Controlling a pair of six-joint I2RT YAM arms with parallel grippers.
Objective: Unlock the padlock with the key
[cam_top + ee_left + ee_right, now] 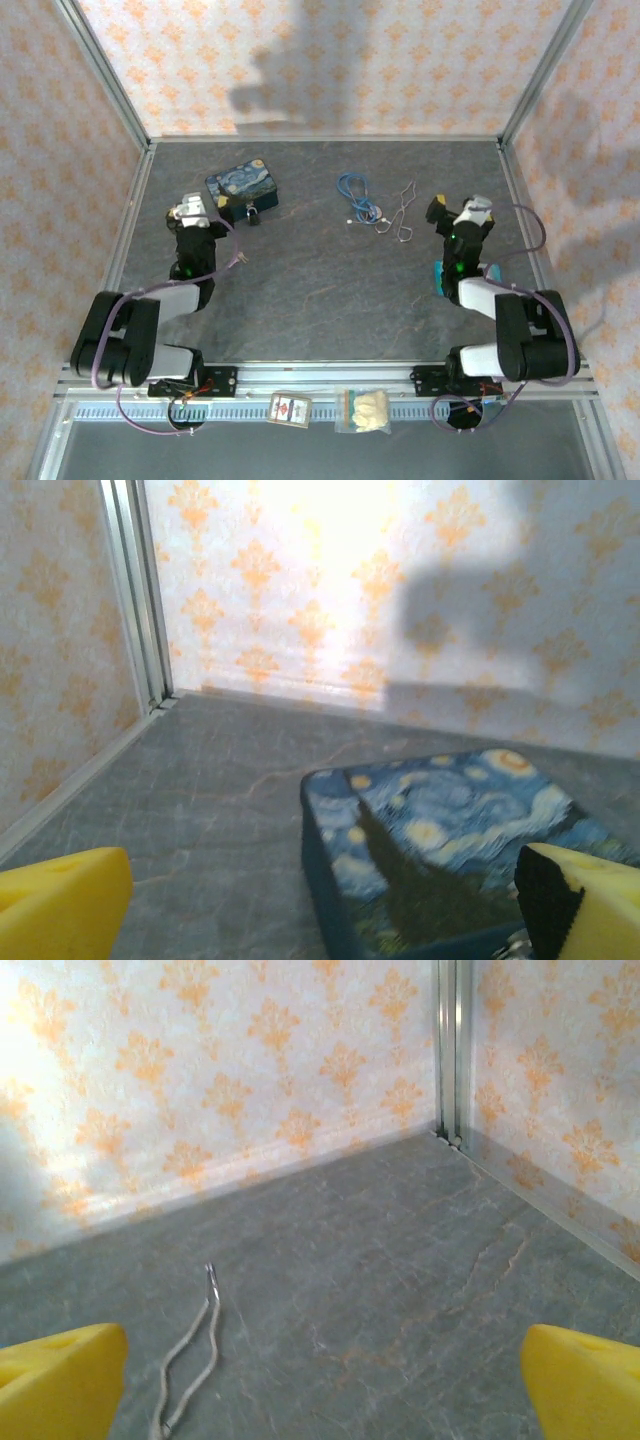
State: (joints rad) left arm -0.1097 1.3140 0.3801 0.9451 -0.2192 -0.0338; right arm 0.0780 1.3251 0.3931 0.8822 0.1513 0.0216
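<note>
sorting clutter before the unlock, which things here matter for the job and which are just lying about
For the job: padlock; key, too small to pick out.
Lying about: painted tin, blue cable, wire loops.

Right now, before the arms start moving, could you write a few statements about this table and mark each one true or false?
1. The left tool is open and holds nothing. True.
2. The padlock lies on top of the blue tin. False: it lies on the table, just beside the tin's near side.
3. The blue cable lies between the tin and the right tool. True.
4. The right tool is shut on the wire loop. False: it is open and empty, and the wire lies on the table ahead of it.
</note>
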